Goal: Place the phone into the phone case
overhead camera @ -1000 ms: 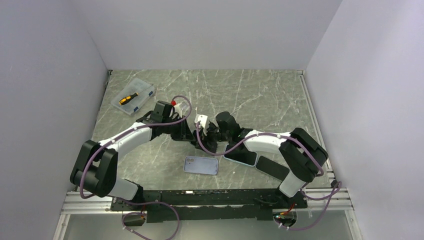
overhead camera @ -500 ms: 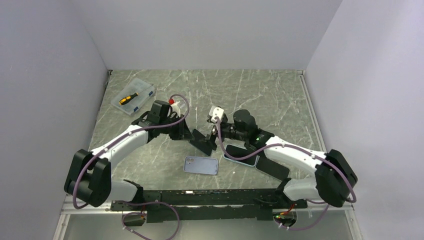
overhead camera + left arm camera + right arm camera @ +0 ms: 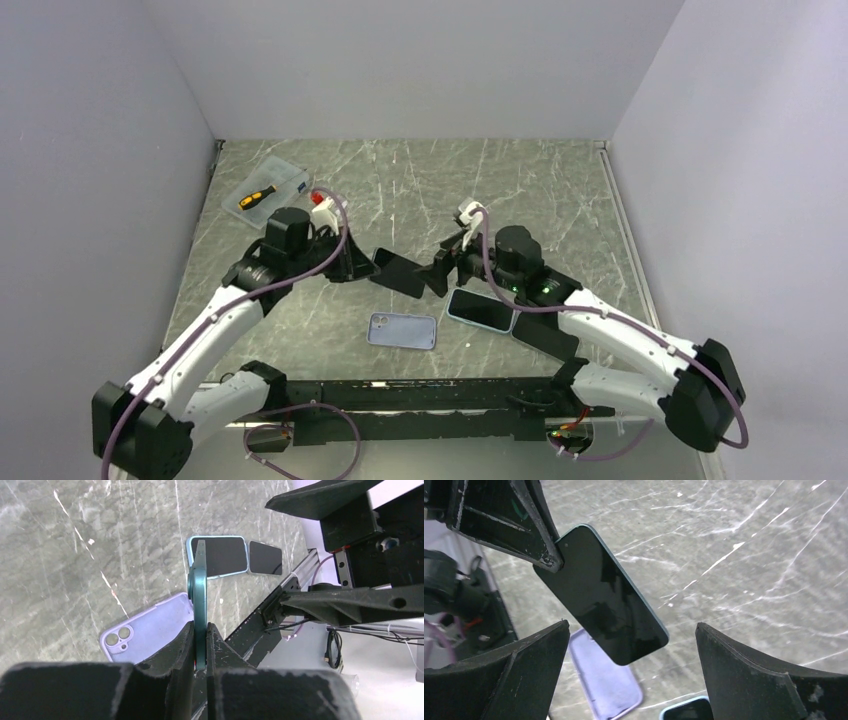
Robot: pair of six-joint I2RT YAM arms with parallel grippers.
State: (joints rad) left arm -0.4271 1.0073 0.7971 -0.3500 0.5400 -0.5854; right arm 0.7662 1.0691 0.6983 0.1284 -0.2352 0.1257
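Observation:
My left gripper is shut on one end of the phone, a dark-screened phone with a teal edge, and holds it above the table. The left wrist view shows the phone edge-on, pinched between the fingers of that gripper. My right gripper is open just right of the phone's free end. In the right wrist view the phone hangs in front of the open gripper, apart from both fingers. The lilac phone case lies on the table below, its camera holes showing.
A phone in a light-blue case and a bare black phone lie right of the lilac case. A clear plastic box with an orange-handled screwdriver sits at the back left. Grey walls close in three sides.
My right gripper has opened wide and risen beside the phone's free end. The left arm has moved up, carrying the phone in its grip.

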